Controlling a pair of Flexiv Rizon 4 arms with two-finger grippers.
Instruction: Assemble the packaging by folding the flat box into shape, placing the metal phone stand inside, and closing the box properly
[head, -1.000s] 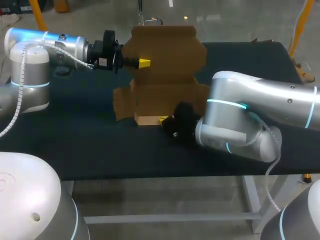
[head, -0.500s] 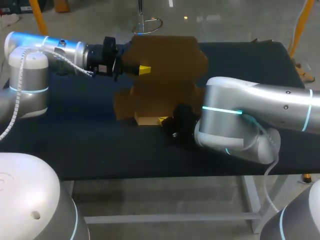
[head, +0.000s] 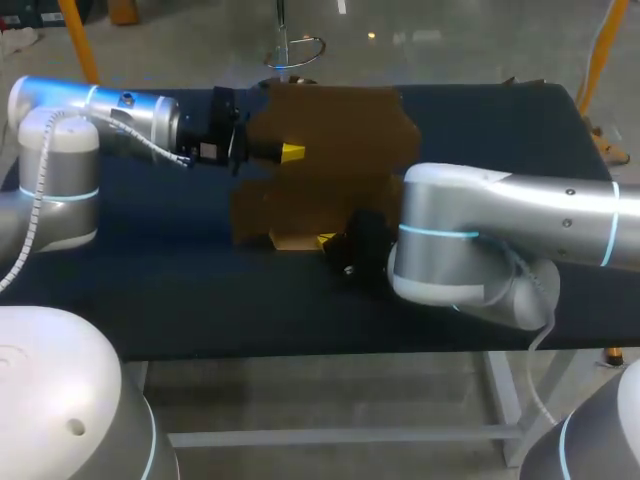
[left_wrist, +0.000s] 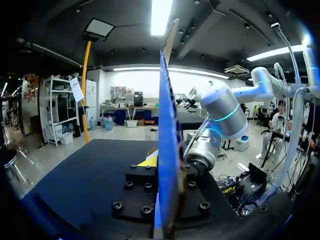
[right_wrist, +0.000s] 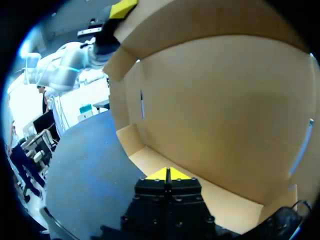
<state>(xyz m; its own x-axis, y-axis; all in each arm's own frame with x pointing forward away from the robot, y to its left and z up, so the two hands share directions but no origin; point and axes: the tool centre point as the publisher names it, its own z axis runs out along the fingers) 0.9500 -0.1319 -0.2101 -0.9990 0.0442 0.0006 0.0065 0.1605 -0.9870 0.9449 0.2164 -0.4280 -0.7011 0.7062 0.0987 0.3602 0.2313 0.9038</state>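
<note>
A brown cardboard box stands half folded in the middle of the table. My left gripper comes in from the left and is shut on the tall lid panel. In the left wrist view that panel runs edge-on between its fingers. My right gripper sits low at the box's front, shut, with the cardboard's edge between its tips. In the right wrist view its tips rest at the front edge of the pale floor panel, facing the back wall. I see no metal phone stand.
The dark table top stretches to the left of and in front of the box. My right arm's bulky elbow lies just right of the box, close to the table's front edge.
My left gripper has come down a little with the lid panel, which now leans lower over the box. The right arm's elbow has edged left; its gripper stays at the box's front.
</note>
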